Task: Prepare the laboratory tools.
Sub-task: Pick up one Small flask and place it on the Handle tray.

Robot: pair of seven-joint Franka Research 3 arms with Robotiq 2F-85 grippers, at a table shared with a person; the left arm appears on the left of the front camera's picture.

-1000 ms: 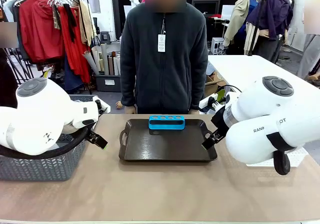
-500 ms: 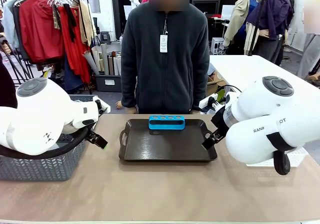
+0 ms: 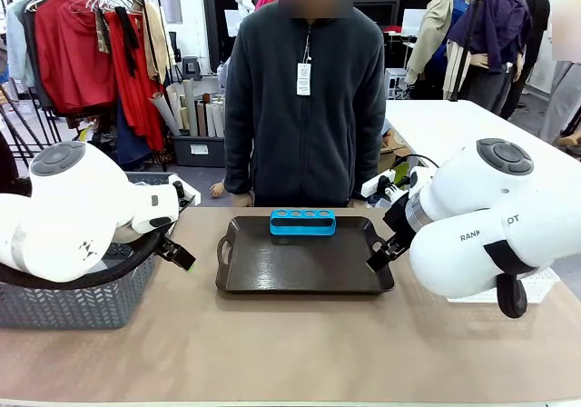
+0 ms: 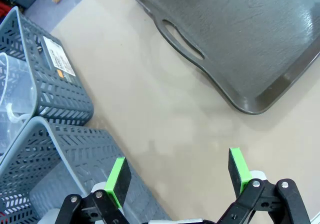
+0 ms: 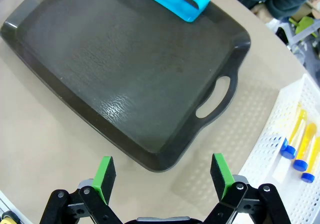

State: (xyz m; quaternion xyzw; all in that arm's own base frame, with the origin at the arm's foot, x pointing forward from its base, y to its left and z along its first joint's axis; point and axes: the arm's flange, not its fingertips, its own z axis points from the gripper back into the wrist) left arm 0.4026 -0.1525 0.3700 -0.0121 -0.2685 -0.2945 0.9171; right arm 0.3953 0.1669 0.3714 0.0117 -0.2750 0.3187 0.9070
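**Open jaws on either side of a dark tray**

On the table (image 3: 290, 352), a dark tray (image 3: 304, 266) holds a blue rack (image 3: 302, 222) at its far edge. The left jaws and right jaws flank the tray, both spread apart (gripping nothing). Yellow tubes (image 5: 296, 126) lie in a white basket (image 5: 265, 154) right of the tray.

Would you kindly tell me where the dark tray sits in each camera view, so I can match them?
Front view: the dark tray lies at table centre, in front of the person.
Left wrist view: the tray is in the upper right corner, with one handle slot showing.
Right wrist view: the tray runs from upper left through centre, handle slot at right.
Shared landmark: the tan tabletop around it.
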